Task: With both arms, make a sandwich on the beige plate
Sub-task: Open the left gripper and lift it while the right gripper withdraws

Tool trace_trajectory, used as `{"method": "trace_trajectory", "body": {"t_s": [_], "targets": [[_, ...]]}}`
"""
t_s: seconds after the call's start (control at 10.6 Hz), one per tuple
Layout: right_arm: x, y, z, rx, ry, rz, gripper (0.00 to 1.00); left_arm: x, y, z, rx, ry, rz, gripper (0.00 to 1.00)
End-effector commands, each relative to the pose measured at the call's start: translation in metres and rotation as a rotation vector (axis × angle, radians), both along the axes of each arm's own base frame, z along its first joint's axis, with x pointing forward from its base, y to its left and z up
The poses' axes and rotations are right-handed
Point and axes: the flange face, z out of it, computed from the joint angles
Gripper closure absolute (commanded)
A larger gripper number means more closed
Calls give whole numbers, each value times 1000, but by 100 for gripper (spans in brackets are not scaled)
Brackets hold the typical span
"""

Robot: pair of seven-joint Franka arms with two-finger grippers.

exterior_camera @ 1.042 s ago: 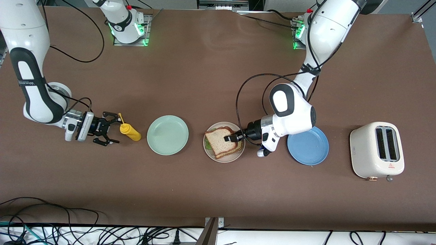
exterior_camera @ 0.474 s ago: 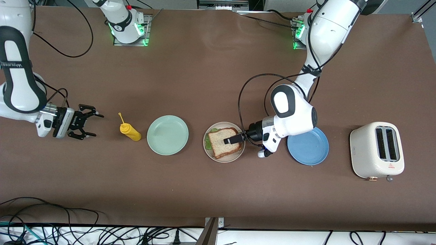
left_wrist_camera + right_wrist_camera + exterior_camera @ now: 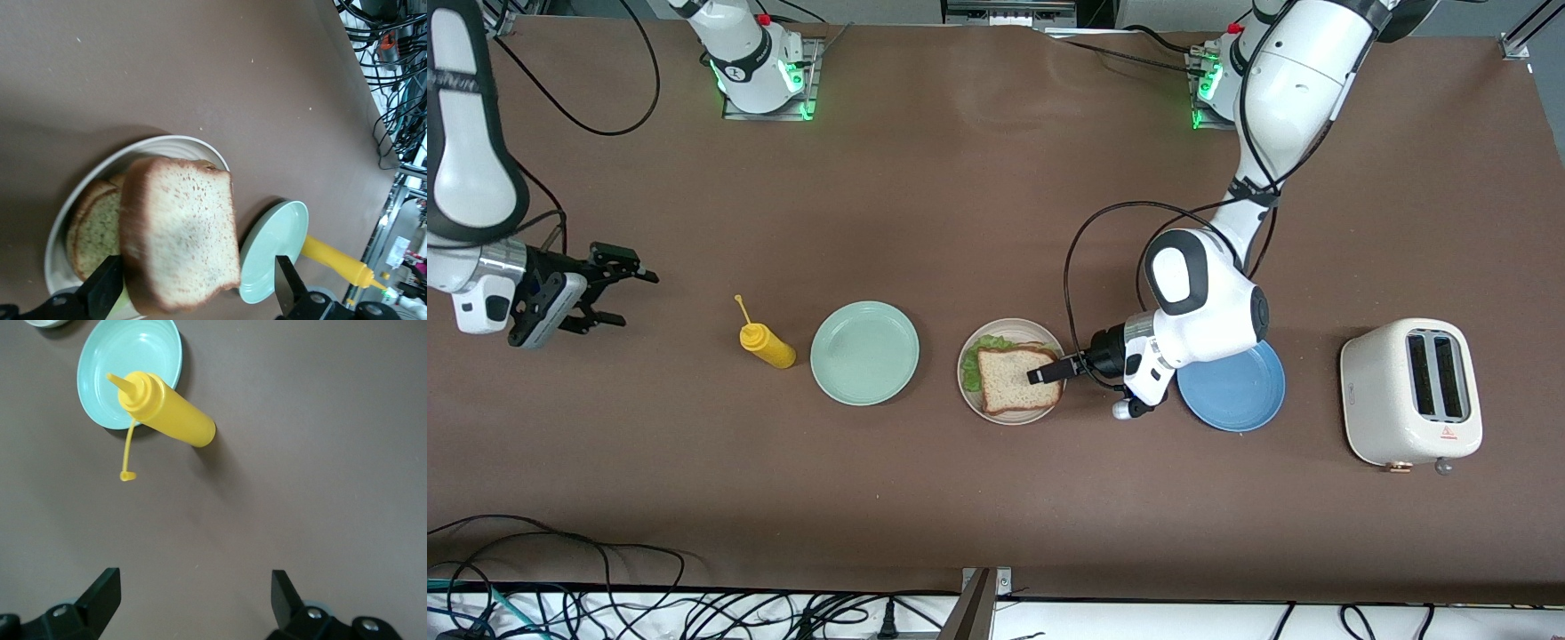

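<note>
Left pincer [image 3: 1040, 374] released sandwich [image 3: 1011, 380]; right arm retreated.

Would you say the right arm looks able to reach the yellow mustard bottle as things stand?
Probably yes. The right gripper is open toward the right arm's end of the table, the yellow mustard bottle stands upright close by, and only bare table lies between them.

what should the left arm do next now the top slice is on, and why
Probably lift the left gripper clear, back toward the blue plate. Its fingers stand open on either side of the sandwich, which lies assembled on the beige plate with lettuce showing at the edge. The right gripper waits open, away from the yellow bottle.
</note>
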Motion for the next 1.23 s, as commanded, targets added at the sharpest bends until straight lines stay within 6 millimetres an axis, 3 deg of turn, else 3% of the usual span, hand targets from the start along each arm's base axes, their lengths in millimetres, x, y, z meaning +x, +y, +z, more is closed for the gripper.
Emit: {"method": "trace_trajectory", "body": {"t_s": [0.0, 0.38, 0.66, 0.85, 1.14], "targets": [[-15, 29, 47, -165, 66, -150, 0, 6, 6, 12, 46, -43, -36, 0], [-22, 50, 129, -393, 232, -570, 0, 5, 29, 33, 133, -69, -71, 0], [-10, 31, 206, -414, 108, -696, 0, 1, 60, 46, 213, -84, -83, 0], [-21, 27, 236, -406, 81, -740, 0, -3, 88, 54, 287, -100, -104, 0], [-28, 44, 254, -384, 78, -886, 0, -5, 136, 76, 409, -55, -187, 0]]}}
